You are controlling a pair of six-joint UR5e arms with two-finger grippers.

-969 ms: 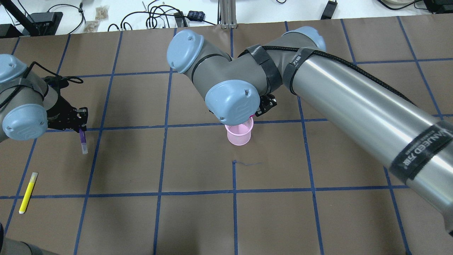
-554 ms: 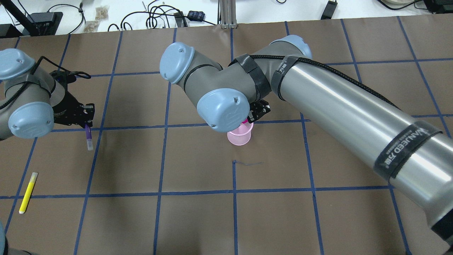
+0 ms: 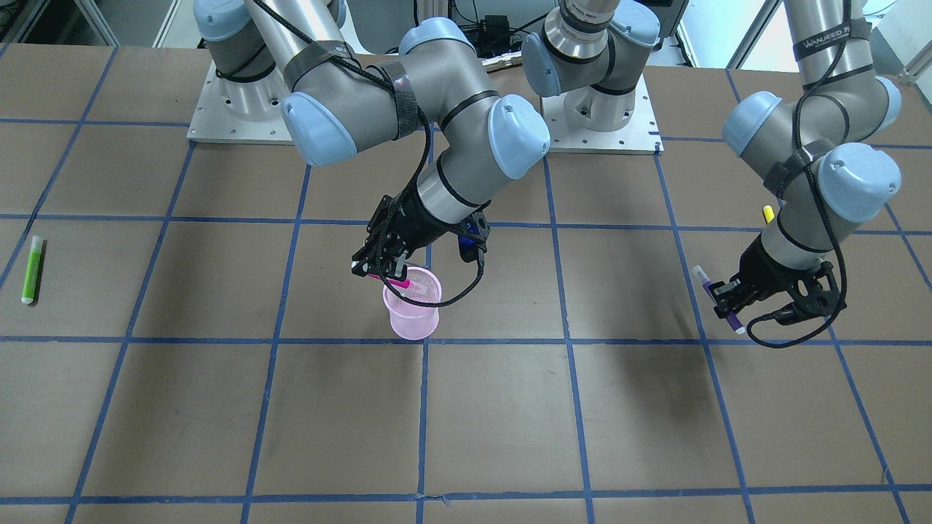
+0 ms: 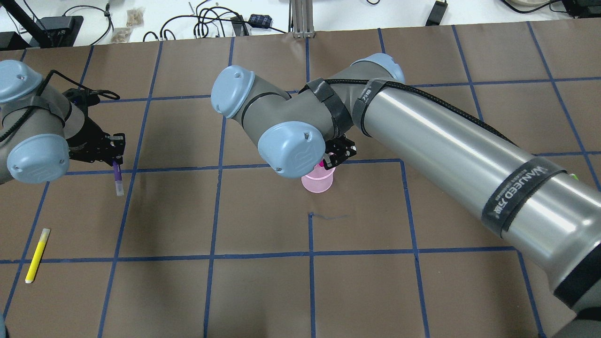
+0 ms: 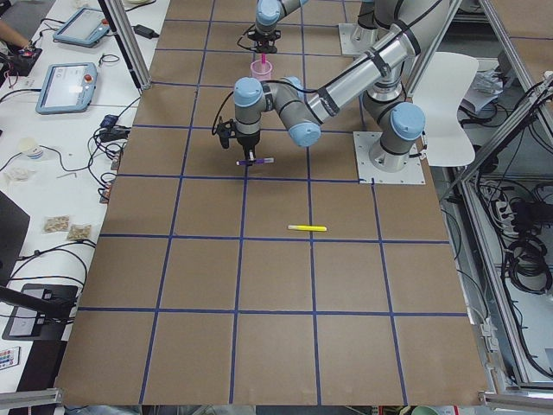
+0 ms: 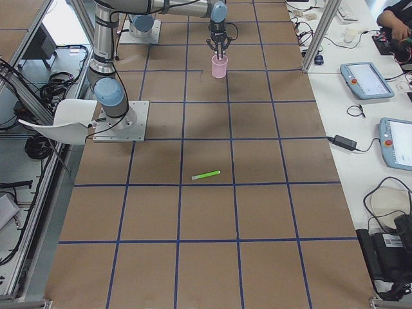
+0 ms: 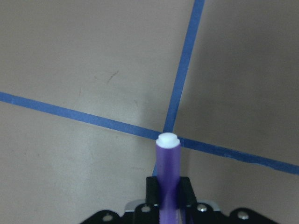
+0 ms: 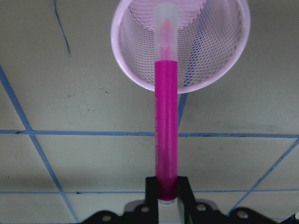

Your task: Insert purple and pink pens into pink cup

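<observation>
The right pincer (image 8: 167,189) pinches a smooth pink pen (image 8: 167,126), its translucent cap over the mouth of the round mesh cup (image 8: 135,74). Well away from the cup, the left pincer (image 7: 167,189) pinches a white-tipped purple pen (image 7: 167,161). A black strap (image 4: 516,199) on the right arm (image 4: 422,136) reads WANJEED, and the surface (image 4: 263,211) under the cup is matte brown, gridded with blue tape (image 4: 263,255).

Four pens (image 3: 31,260), one pink cup (image 3: 411,316)

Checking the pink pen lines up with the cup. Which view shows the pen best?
The right wrist-mounted view: the pink pen runs up the frame, its clear cap over the mouth of the pink cup. Front-facing shows it small; overhead the right arm hides most of it; side views are too far.
</observation>
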